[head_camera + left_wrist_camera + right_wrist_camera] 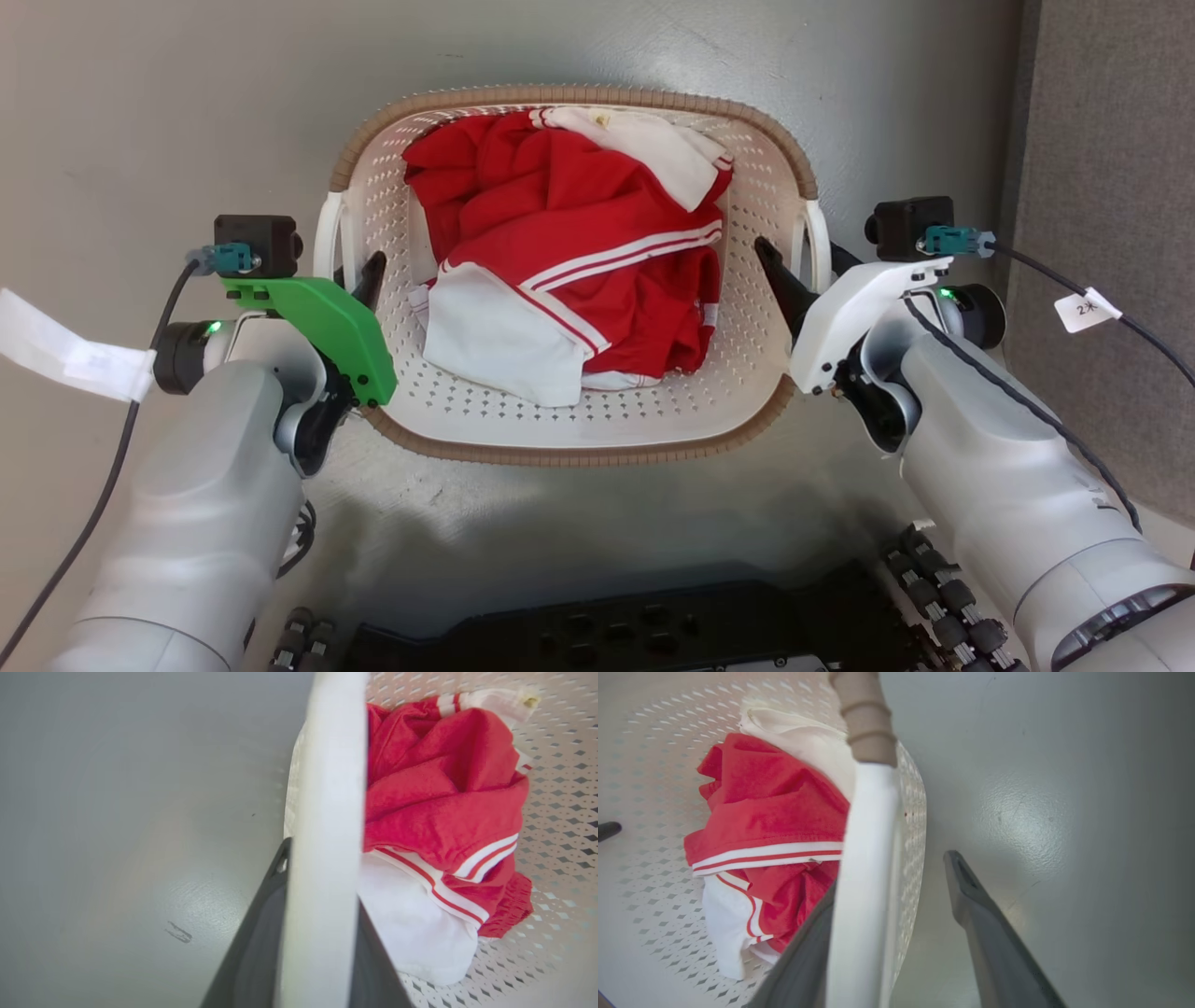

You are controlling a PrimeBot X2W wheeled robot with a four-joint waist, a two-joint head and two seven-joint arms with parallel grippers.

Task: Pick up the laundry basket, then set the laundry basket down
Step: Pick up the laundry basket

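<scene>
Grey floor point(187, 112) spreads out under everything in front of me, and on it or just above it, I cannot tell which, the laundry basket point(597, 420) sits squarely between my two arms, its brown rim toward my body and its perforated cream walls open to my head camera. A crumpled red and white garment point(579, 233) with white stripes fills most of the bottom of the basket, bunched toward the far wall. My left gripper point(359, 275) is at the basket's left handle point(327, 233). In my left wrist view the white bar of that handle point(327, 812) runs straight up between my two dark fingers point(261, 933), and both press close against it with no gap on either side, so I have it pinched tight. My right gripper point(798, 257) is at the right handle point(815, 233), straddling it with the jaws spread wide. In my right wrist view the inner finger point(798, 961) lies against the basket side of the handle point(864, 858), while the outer finger point(985, 933) stands well clear of it over bare floor, so that side has no grip on the bar.
</scene>
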